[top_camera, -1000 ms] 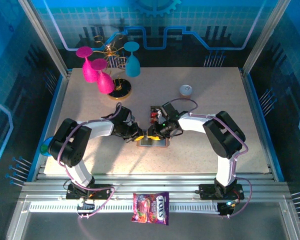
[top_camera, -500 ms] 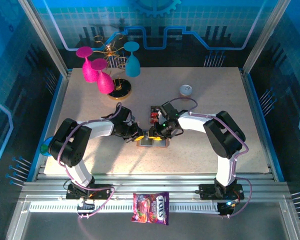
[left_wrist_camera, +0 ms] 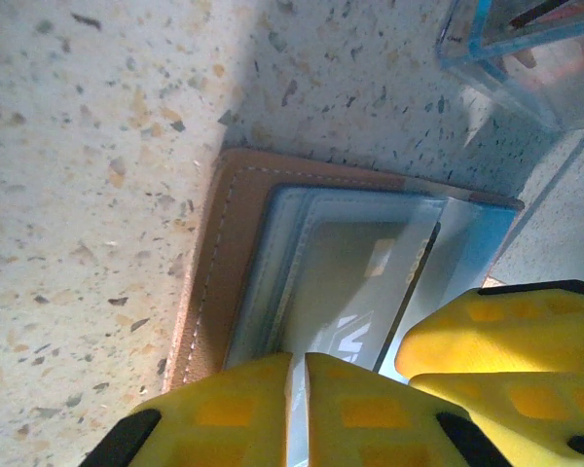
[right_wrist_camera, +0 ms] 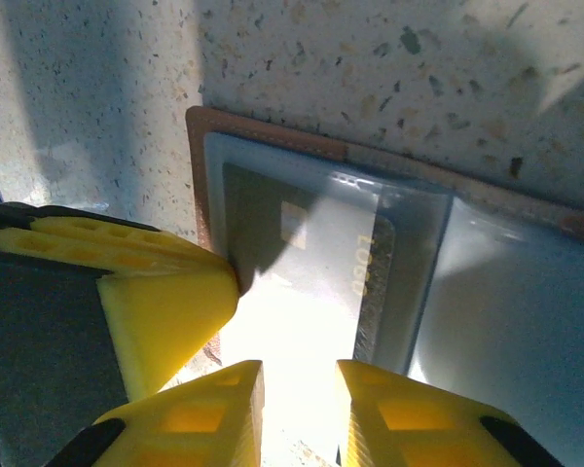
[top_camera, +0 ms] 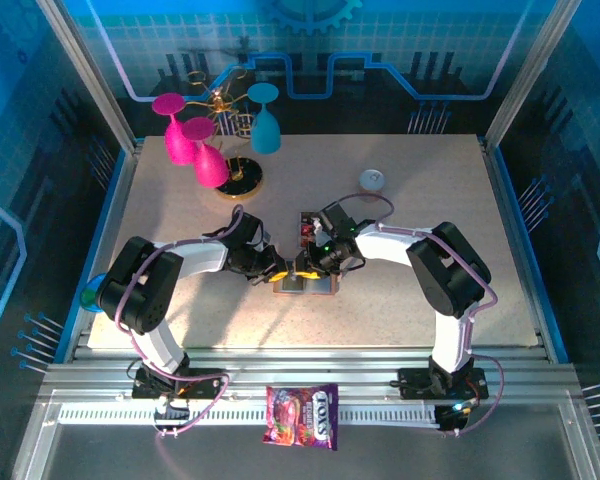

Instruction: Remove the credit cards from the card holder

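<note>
1. The card holder (left_wrist_camera: 212,272) lies open and flat on the table (left_wrist_camera: 97,146), between your two arms, with its clear pockets facing up. One card (right_wrist_camera: 302,253) sits inside a pocket (grey under the glare, a few digits showing along one end).
2. Your left gripper (left_wrist_camera: 298,409) has its pads almost together on the near edge of a clear pocket. It seems to be pinching the pocket to pin the holder in place.
3. Your right gripper (right_wrist_camera: 299,413) is low over the same pocket, coming from the opposite side. Its jaws stand a narrow gap apart, and glare fills that gap, so I read it as holding nothing yet.
4. I judge the step in hand to be getting a hold on the card. It is not yet out of the pocket.
5. Next, find the pocket's open edge (I cannot tell which one it is). Close the right fingers on the card alone, not the plastic. Then draw it out flat along the pocket while the left grip keeps the holder from sliding.
</note>
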